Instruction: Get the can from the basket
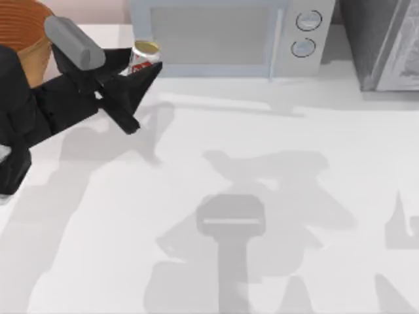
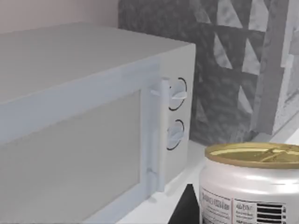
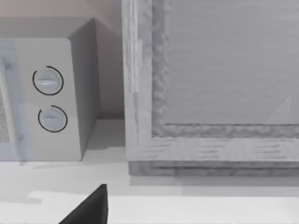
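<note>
The can (image 1: pixel 145 54) is silver-white with a red mark and a dull gold top. It is held up in the air outside the basket (image 1: pixel 26 29), to its right, by the microwave's front left corner. My left gripper (image 1: pixel 143 67) is shut on the can, its black fingers reaching in from the left. Up close in the left wrist view, the can (image 2: pixel 250 186) has one black finger (image 2: pixel 187 210) beside it. The orange-brown wicker basket sits at the table's far left corner, partly hidden by my left arm. One black fingertip (image 3: pixel 88 210) of my right gripper shows in the right wrist view.
A pale grey microwave (image 1: pixel 229 33) with two round knobs stands along the back edge. A dark grey textured cabinet (image 1: pixel 383 42) stands at the back right. The white tabletop (image 1: pixel 262 131) stretches across the middle and front, crossed by arm shadows.
</note>
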You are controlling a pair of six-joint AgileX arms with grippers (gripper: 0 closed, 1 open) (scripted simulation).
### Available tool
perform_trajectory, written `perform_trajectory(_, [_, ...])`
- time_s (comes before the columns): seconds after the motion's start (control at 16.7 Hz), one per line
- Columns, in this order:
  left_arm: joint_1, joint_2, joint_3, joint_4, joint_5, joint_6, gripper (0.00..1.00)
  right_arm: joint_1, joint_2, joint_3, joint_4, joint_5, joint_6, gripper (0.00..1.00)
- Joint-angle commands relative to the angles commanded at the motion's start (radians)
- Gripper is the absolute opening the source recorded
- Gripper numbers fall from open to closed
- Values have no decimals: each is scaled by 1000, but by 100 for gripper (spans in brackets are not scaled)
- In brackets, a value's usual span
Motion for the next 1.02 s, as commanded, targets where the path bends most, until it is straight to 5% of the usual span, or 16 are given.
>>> perform_trajectory(1.02, [-54,545,281,311,405,25,0,0,0,0,0,0,0,100])
